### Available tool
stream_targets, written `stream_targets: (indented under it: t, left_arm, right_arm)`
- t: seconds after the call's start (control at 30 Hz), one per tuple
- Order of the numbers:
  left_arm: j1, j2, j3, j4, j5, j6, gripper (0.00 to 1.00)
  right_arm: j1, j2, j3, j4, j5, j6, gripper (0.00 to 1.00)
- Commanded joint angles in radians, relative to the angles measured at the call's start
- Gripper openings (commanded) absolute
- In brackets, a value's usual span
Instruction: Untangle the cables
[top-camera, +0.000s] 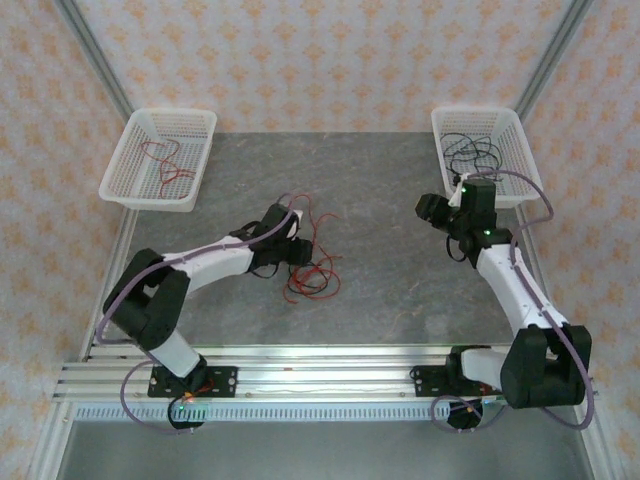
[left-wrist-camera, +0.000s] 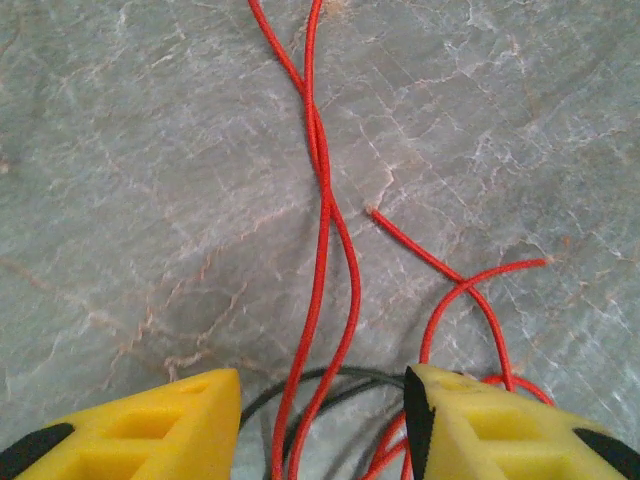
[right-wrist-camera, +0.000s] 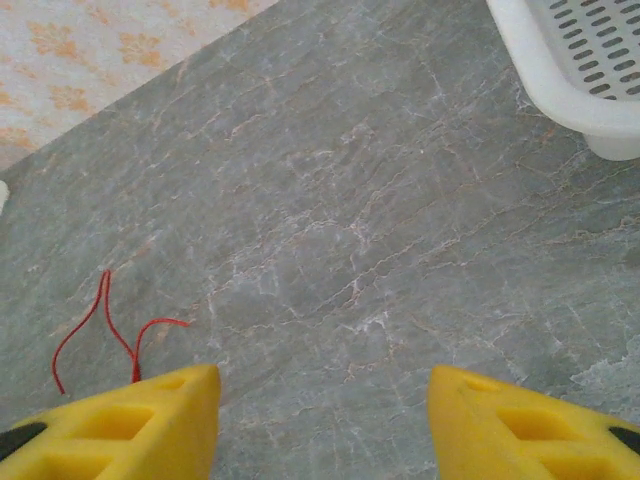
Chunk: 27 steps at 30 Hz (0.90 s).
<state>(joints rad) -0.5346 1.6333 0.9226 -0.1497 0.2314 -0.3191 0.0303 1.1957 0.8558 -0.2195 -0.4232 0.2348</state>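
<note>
Left gripper (left-wrist-camera: 320, 405) half-open, straddling red strands of cables (top-camera: 312, 282), tangle lying mid-table at its 5 o'clock. Right gripper (right-wrist-camera: 320, 400) hanging wide, empty. Next likely: pinching one red strand, lifting clear.

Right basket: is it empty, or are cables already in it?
Not empty. The top view shows a loose tangle of black cables lying inside the right basket.

Red and black cables (left-wrist-camera: 325, 200), grey marbled table (top-camera: 400, 280), white baskets (top-camera: 170, 113).
</note>
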Motion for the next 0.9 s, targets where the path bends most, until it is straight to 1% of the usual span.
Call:
stream_targets:
  t: [0.0, 0.17, 0.5, 0.57, 0.67, 0.87]
  left_arm:
    - [0.005, 0.044, 0.060, -0.032, -0.033, 0.055, 0.47]
    - [0.005, 0.099, 0.104, -0.044, -0.067, 0.067, 0.45]
    - [0.005, 0.150, 0.098, -0.030, -0.058, 0.071, 0.38]
    - [0.005, 0.155, 0.091, -0.023, -0.058, 0.070, 0.34]
    - [0.005, 0.158, 0.082, -0.003, -0.063, 0.061, 0.24]
    - [0.005, 0.154, 0.078, 0.013, -0.058, 0.052, 0.09]
  right_arm:
    - [0.005, -0.054, -0.015, -0.014, -0.015, 0.008, 0.56]
    - [0.005, -0.089, -0.038, -0.023, -0.014, 0.015, 0.56]
    - [0.005, -0.126, -0.054, -0.039, -0.004, 0.018, 0.56]
    - [0.005, -0.127, -0.057, -0.036, -0.007, 0.021, 0.56]
    - [0.005, -0.131, -0.062, -0.035, -0.011, 0.026, 0.56]
    - [0.006, -0.147, -0.086, -0.019, -0.037, 0.053, 0.56]
